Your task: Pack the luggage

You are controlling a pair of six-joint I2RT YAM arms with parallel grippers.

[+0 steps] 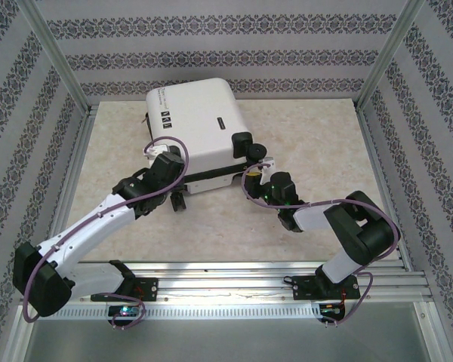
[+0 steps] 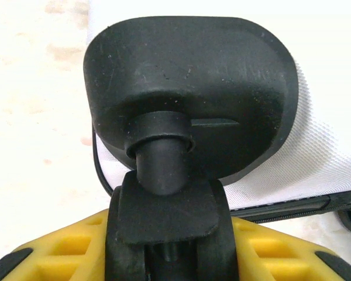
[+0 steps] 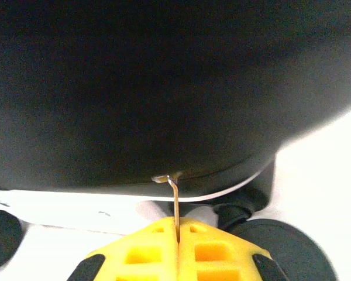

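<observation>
1. Luggage (image 1: 192, 124): white hard-shell case, shut, lying flat on table (image 1: 234, 234). Sits far-centre, turned at an angle, w/ logo marks on far-left part of lid.
2. L gripper (image 2: 167, 263): at case's near-left corner. Yellow pads (image 2: 58, 254) pinch black caster wheel (image 2: 164, 228) fr. both sides, no gap seen. Wheel's stem runs up into rounded black housing (image 2: 187, 82) on the white shell.
3. R gripper (image 3: 177, 257): at case's near-right corner. Pads pressed together, pinching thin metal tab (image 3: 175, 202) that runs up to edge of a dark, blurred bulk. Second black wheel (image 3: 284, 249) just to its rt.
4. Both arms reach in fr. near edge, one per side.
</observation>
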